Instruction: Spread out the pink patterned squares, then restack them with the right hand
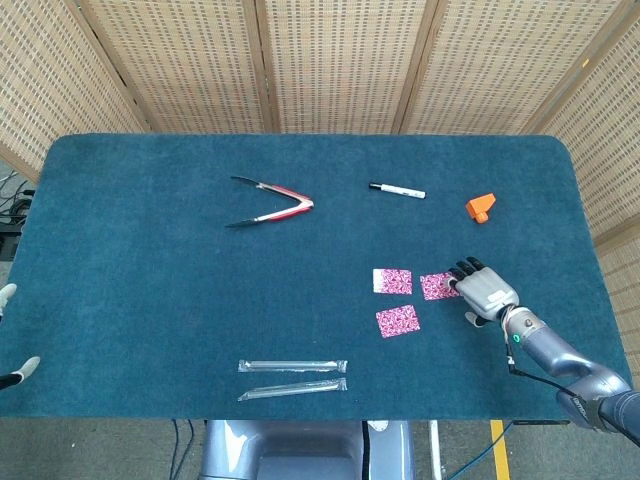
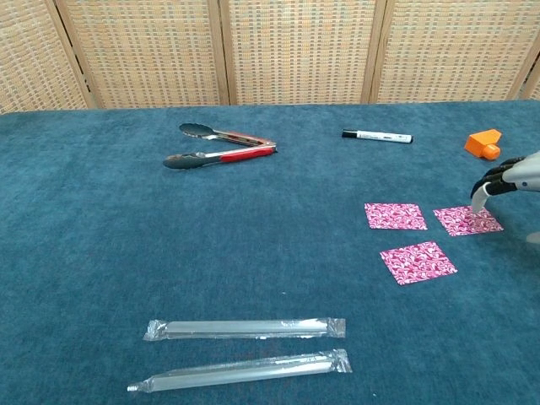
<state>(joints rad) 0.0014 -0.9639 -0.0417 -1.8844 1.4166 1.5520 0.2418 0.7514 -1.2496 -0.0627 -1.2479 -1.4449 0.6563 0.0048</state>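
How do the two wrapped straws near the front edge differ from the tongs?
The straws are clear plastic sleeves; the tongs are metal with a red handle. The straws are two separate sticks lying side by side, nearly parallel; the tongs are one piece, arms splayed in a V. The straws lie at the near edge, the tongs toward the far side. Both lie flat, untouched.

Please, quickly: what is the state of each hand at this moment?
Left hand: only fingertips show at the frame edge; open; whether it is still and how high it is cannot be told.
Right hand: holds nothing; fingertips rest on the rightmost pink patterned square.
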